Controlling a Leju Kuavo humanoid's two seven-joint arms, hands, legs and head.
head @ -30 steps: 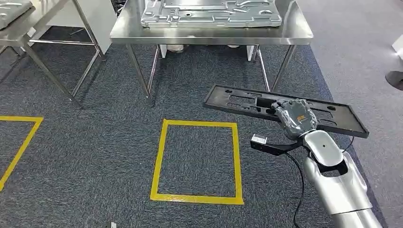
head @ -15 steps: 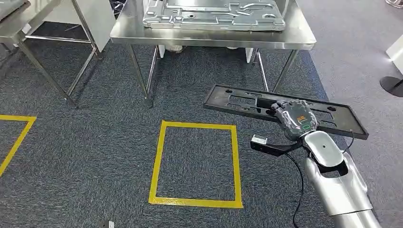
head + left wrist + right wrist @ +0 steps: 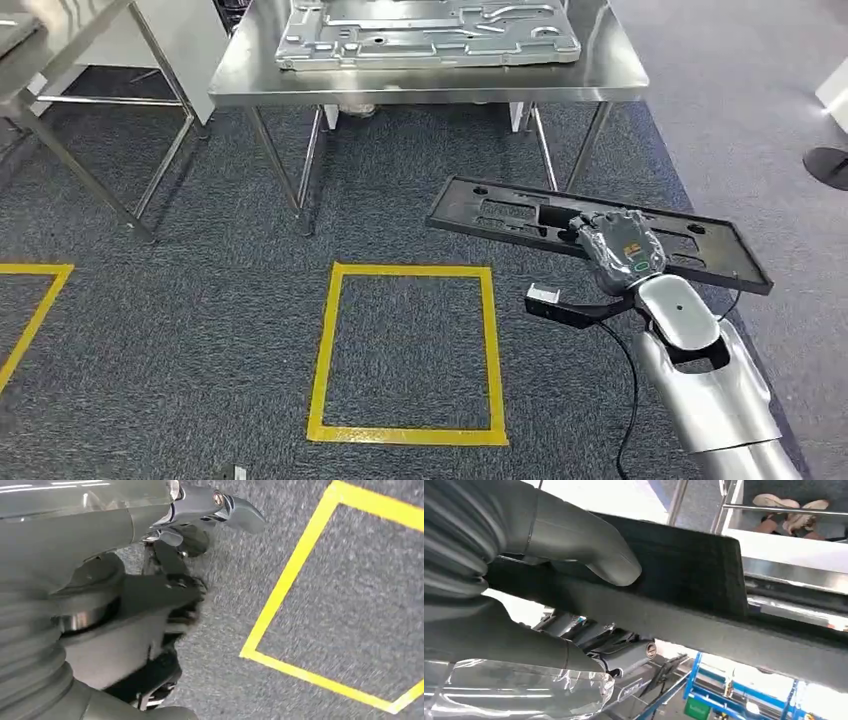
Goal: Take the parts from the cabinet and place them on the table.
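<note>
1. The right robot hand [image 3: 622,249] grips a long flat black plastic panel with cut-outs [image 3: 510,215], thumb [image 3: 589,550] pressed on its face, carried level above the carpet.
2. The stainless steel worktop [image 3: 420,82] bearing a grey stamped metal plate [image 3: 430,35] lies ahead; against earlier frames the whole view has shifted, the yellow taped floor square [image 3: 405,352] included.
3. The left robot hand [image 3: 165,595] hangs blurred; its grasp cannot be told.

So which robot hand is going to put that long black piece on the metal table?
Probably the right robot hand: it already grips the long black part and is held out toward the steel table. The left robot hand hangs low over the carpet.
</note>
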